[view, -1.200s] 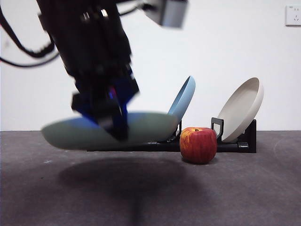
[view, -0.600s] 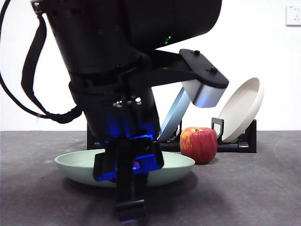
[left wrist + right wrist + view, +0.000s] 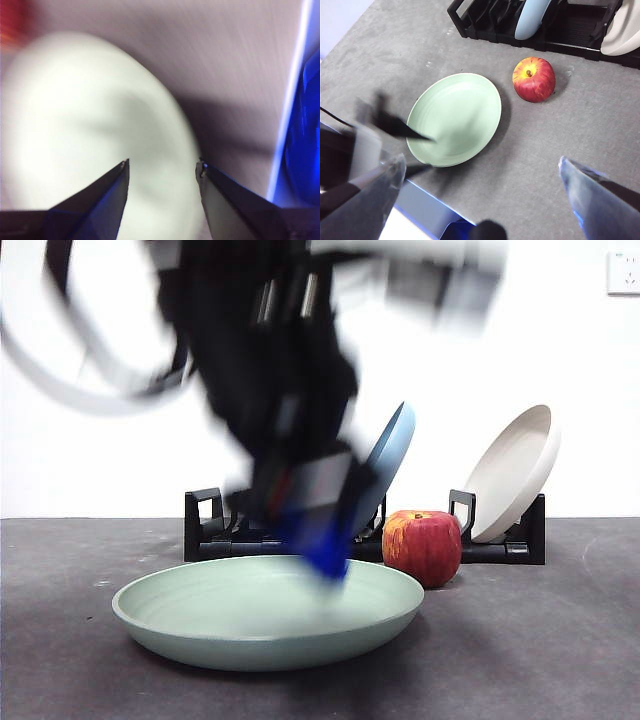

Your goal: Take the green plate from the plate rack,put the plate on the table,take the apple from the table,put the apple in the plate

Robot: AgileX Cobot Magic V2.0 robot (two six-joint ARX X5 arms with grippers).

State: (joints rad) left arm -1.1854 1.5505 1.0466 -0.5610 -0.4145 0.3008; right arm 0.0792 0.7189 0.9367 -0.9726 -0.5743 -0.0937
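Front view: the green plate (image 3: 268, 612) lies flat on the dark grey table (image 3: 540, 660), toward the left and nearest the camera, its rim all the way round free of any grip. Above its middle hangs the left gripper (image 3: 322, 540), a black and blue smear of motion blur coming down from the top of the picture; its tip is over the plate's bowl, and whether it touches the plate I cannot tell from here. Behind the plate runs the black plate rack (image 3: 215, 530), with a blue plate (image 3: 388, 455) leaning in one slot near the middle. Just right of the green plate sits the red apple (image 3: 422, 547), on the table in front of the rack and apart from the plate's rim. Farther right a beige plate (image 3: 515, 470) leans in the rack's end holder.

From the left wrist camera, the left gripper (image 3: 161, 172) has its two jaws moderately spread with nothing between them, the pale blurred green plate (image 3: 90, 125) beneath.

From the right wrist camera, the right gripper (image 3: 480, 172) hangs high above the table with its jaws spread very wide and empty. Below it lie the green plate (image 3: 457, 117), the apple (image 3: 534, 79) beside it, and the rack (image 3: 570, 35) beyond.
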